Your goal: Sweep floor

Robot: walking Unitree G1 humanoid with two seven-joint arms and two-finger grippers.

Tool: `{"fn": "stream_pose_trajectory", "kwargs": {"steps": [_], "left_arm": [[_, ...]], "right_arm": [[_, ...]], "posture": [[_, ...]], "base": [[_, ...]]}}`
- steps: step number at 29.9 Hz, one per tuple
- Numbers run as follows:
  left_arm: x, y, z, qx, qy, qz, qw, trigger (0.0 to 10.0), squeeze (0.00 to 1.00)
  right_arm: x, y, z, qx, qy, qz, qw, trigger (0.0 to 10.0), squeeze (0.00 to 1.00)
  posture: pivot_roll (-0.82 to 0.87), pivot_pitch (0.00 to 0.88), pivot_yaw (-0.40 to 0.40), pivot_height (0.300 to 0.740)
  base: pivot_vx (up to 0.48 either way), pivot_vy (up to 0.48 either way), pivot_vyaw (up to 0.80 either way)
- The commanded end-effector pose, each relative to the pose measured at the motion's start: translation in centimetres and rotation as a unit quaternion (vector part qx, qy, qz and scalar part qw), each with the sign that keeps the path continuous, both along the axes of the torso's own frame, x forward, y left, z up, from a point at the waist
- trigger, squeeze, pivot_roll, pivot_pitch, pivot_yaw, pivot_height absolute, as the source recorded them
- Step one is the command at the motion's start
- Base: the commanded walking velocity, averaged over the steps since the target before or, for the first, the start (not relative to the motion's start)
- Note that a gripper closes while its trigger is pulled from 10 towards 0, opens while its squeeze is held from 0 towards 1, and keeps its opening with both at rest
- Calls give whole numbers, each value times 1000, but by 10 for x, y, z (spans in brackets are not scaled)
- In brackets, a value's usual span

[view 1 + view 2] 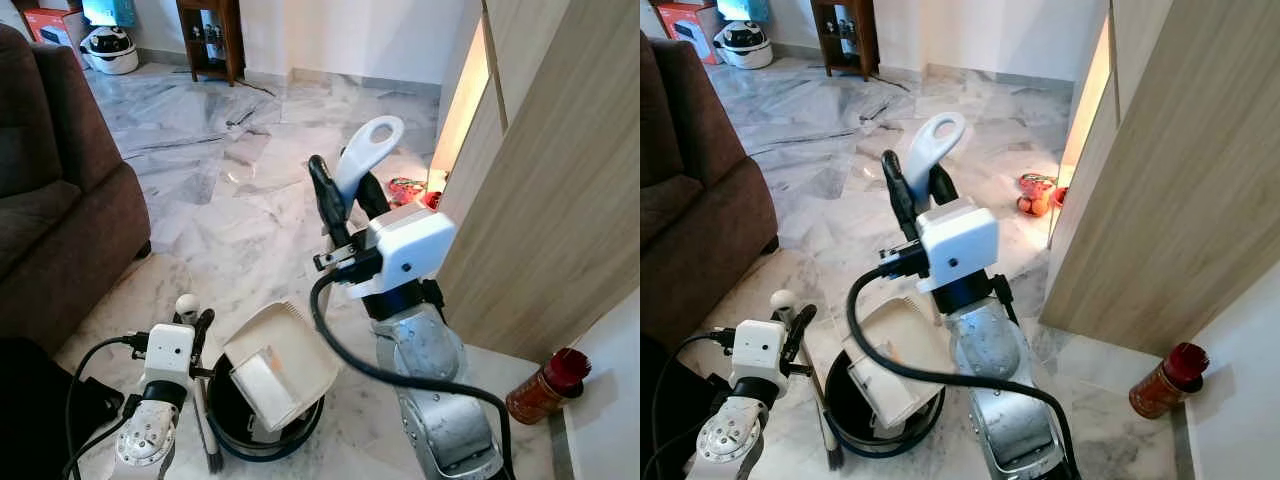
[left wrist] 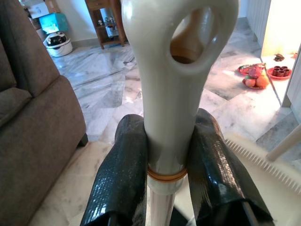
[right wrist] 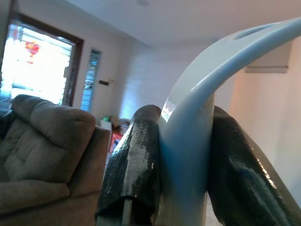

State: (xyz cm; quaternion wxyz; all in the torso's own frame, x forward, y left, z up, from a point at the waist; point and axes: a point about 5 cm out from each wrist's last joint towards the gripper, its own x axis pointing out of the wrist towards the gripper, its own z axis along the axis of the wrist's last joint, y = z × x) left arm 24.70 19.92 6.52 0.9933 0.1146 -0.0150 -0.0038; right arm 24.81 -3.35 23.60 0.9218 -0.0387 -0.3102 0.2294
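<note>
Fingers of the right gripper [image 1: 338, 205] pinch the dustpan handle [image 1: 366, 155]; the left gripper [image 1: 192, 325] clamps the broom handle [image 2: 171, 94]. The dustpan [image 1: 275, 362] tips over the black bin [image 1: 262, 435] at six o'clock. Emptying step; next, lower both toward the floor.

Black bin [image 1: 235, 440], at 6 o'clock, was largely covered by the tilted dustpan [image 1: 275, 365]; brown sofa [image 1: 60, 200], at 9 o'clock, was cropped by the edge.
</note>
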Motion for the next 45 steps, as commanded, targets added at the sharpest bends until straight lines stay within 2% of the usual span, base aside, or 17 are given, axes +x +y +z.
{"fn": "stream_pose_trajectory", "kwargs": {"steps": [1, 8, 10, 15, 27, 35, 38, 42, 45], "left_arm": [[3, 0, 6, 3, -14, -2, 1000, 10000, 0], [4, 0, 6, 4, -14, -2, 1000, 10000, 0], [4, 0, 6, 4, -15, -1, 1000, 10000, 0], [3, 0, 6, 4, -14, -2, 1000, 10000, 0], [3, 0, 6, 5, -16, -2, 1000, 10000, 0], [3, 1, 6, 6, -16, -2, 1000, 10000, 0], [3, 0, 6, 7, -16, -3, 1000, 10000, 0], [3, 0, 6, 7, -16, -3, 1000, 10000, 0], [3, 0, 6, 8, -15, -3, 1000, 10000, 0]], "right_arm": [[-6, 3, 13, 5, -41, 10, 999, 10000, 0], [-8, 6, 12, -19, -58, 8, 998, 10000, 0], [-8, 6, 11, -8, -47, 8, 999, 10000, 0], [-1, -3, 14, 66, 2, 1, 998, 10000, 0], [-1, -8, 22, 103, -13, -3, 995, 10000, 0], [-4, -1, 17, 52, -25, 8, 998, 10000, 0], [-7, 3, 16, 9, -53, 3, 999, 10000, 0], [-7, 2, 18, -2, -68, -12, 998, 10000, 0], [-4, -4, 22, 14, -71, -32, 997, 10000, 0]], "posture": [[222, 50, -19, 740], [225, 51, -19, 740], [224, 51, -20, 740], [223, 48, -20, 740], [228, 45, -22, 740], [232, 43, -22, 740], [230, 46, -22, 740], [230, 49, -23, 740], [227, 49, -22, 740]], "base": [[0, 0, 0], [0, 0, 0], [0, 0, 0], [0, 0, 0], [0, 0, 0], [0, 0, 0], [0, 0, 0], [0, 0, 0], [0, 0, 0]]}}
